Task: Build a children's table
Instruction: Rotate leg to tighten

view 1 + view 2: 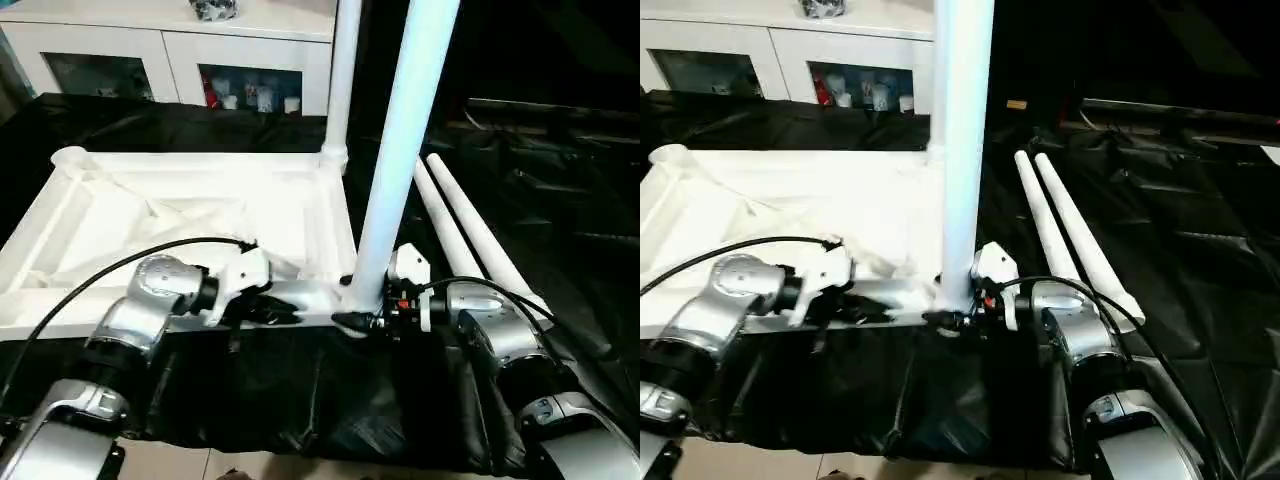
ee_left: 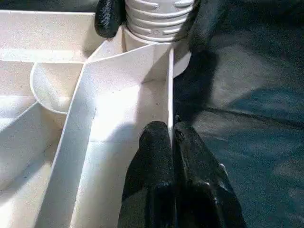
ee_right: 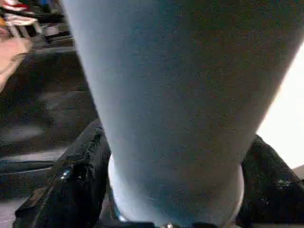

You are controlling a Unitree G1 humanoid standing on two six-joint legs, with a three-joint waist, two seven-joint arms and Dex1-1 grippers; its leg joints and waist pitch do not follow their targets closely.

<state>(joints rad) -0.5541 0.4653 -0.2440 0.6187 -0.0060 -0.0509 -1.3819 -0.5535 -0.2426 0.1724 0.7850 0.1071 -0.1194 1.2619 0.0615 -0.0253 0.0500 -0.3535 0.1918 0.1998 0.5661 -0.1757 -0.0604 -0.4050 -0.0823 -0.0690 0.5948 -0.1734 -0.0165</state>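
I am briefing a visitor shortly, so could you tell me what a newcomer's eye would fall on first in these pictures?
First, the tall white leg standing upright at the near right corner of the upturned tabletop, with the right gripper closed around its base. The left gripper pinches the tabletop's near edge wall beside that corner. Another leg stands in the far right corner, and two spare legs lie on the black cloth to the right.

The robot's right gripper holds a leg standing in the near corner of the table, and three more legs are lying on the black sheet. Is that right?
Not quite. Two legs lie on the black sheet, not three, as the left eye view shows. A fourth leg already stands in the far corner. The right gripper does hold the near leg on the tabletop.
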